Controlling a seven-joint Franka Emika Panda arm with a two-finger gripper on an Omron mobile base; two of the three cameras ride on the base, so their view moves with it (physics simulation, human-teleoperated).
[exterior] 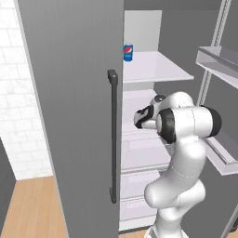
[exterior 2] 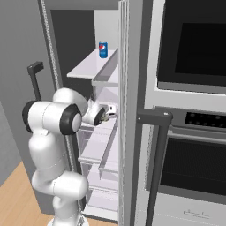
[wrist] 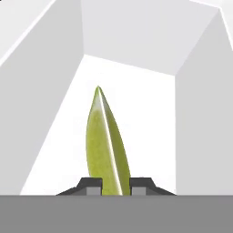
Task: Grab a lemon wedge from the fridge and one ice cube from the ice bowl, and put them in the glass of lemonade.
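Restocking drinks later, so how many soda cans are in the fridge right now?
1. A blue soda can stands at the back of the upper white shelf in the open fridge, above the arm. Lower shelves are partly hidden, so more may exist.

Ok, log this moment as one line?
stage: lemon pick | gripper: shut on lemon wedge | place: inside fridge, door open | soda can: upper shelf, untouched

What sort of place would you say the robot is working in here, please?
Most likely a rendered home kitchen: an open grey fridge with white shelves holding a soda can, a built-in black oven beside it, and a lemon wedge between the tips of the end effector.
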